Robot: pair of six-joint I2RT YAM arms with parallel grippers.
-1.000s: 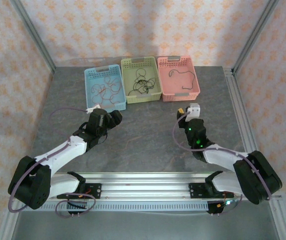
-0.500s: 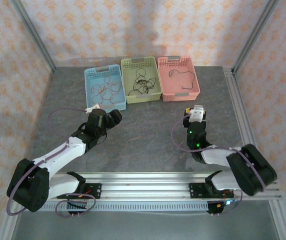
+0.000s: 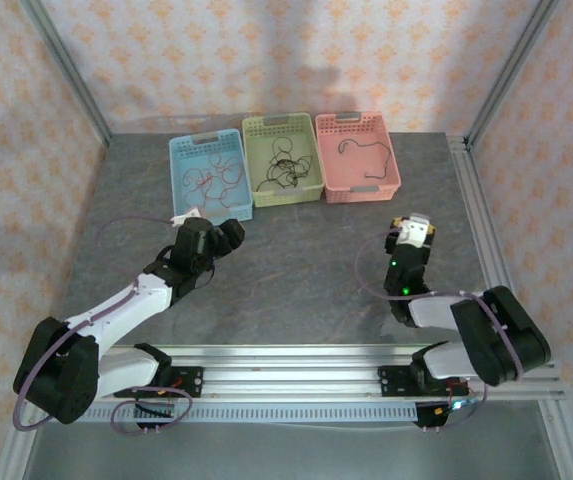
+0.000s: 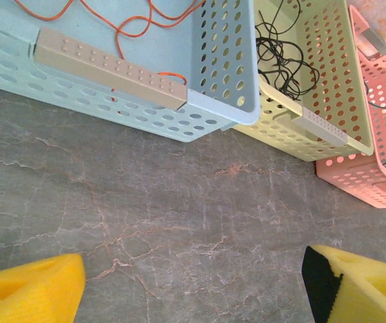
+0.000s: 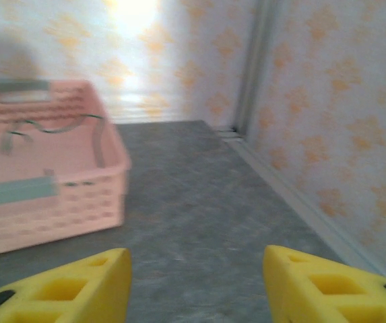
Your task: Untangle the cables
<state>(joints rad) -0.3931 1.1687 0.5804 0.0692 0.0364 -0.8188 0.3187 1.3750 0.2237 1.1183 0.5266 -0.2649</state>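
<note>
Left tool (image 4: 193,276) and right tool (image 5: 194,269) gape empty; yanking thin knotted black cables (image 4: 280,54) could drag the perforated green basket (image 4: 327,81).

Perforated plastic baskets (image 4: 223,60) on a matt, marble-veined tabletop (image 4: 179,222).

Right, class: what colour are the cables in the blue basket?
Red-orange; the cables show best in the left wrist view.

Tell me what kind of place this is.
Likely a robot test cell, not a home: a grey stone-patterned tabletop boxed in by orange-patterned wall panels and aluminium frame posts.
</note>
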